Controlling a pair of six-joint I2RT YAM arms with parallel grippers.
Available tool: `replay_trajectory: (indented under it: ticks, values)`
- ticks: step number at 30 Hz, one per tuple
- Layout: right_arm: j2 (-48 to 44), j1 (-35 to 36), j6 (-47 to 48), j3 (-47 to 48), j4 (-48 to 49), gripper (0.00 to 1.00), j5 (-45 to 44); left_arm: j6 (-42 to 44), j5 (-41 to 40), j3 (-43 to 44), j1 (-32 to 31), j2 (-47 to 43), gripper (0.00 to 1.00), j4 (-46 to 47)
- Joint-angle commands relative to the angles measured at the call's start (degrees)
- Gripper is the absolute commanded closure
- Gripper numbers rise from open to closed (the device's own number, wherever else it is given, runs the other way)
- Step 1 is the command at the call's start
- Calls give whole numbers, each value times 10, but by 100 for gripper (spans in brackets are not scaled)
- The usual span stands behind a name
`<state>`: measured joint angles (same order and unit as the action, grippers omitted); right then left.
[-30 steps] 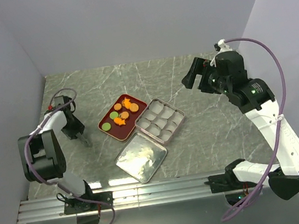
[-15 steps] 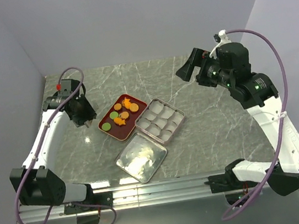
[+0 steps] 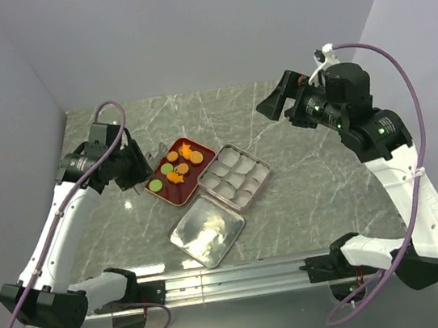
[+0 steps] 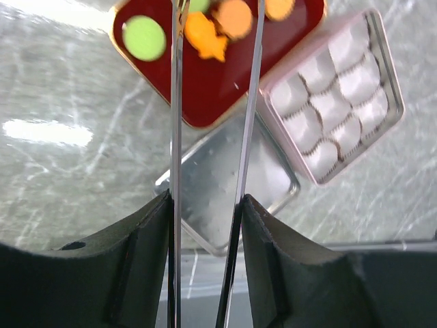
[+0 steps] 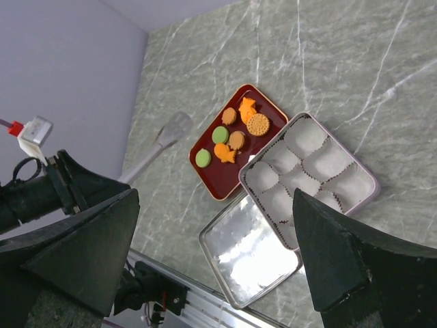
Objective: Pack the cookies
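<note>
Top: cookies (image 3: 177,168) all sit in the red tray (image 3: 202,144), centre-left; shapes too small to sort here. Pink tin (image 3: 251,157) is just beside the tray's lower-right side and holds nine white paper cups (image 3: 235,178), all empty. Tin lid (image 3: 207,230) lies flat below. Left gripper (image 3: 151,154) is just left of the tray, finger gap unreadable. Right gripper (image 3: 274,102) is upper right, well apart from the tin.

Left wrist: two long thin fingers (image 4: 176,137) run parallel with a gap, nothing held. Tips are cut off at the top edge over the tray. Lid partly hidden behind them; some cookies cropped.

Right wrist: fingers (image 5: 82,246) spread wide at the bottom corners, empty. Seven cookies in the tray, two green, five orange.
</note>
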<state>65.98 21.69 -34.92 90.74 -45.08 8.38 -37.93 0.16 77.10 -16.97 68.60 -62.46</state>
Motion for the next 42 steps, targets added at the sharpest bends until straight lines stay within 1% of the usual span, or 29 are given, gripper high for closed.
replay_trajectory:
  ticks: [1,2,8,23,37,41,42]
  values:
    - [-30,-3,13,1,11,0,-6,-1,24,-26,-22,-25,51,1]
    - [-33,-3,13,-5,9,0,-6,-5,22,-40,-27,-27,51,3]
    - [-30,-2,9,-9,-6,0,1,-34,0,-62,-57,-29,51,-10]
    - [-25,-3,22,-7,-18,0,-9,-52,0,-150,-67,-14,51,72]
    - [-30,-4,27,-14,-19,0,-17,-60,0,-158,-67,43,51,105]
    - [-30,-3,27,-17,-19,0,-19,-57,0,-156,-68,56,54,112]
    - [-30,-3,27,-18,-18,0,-18,-55,0,-155,-68,62,56,113]
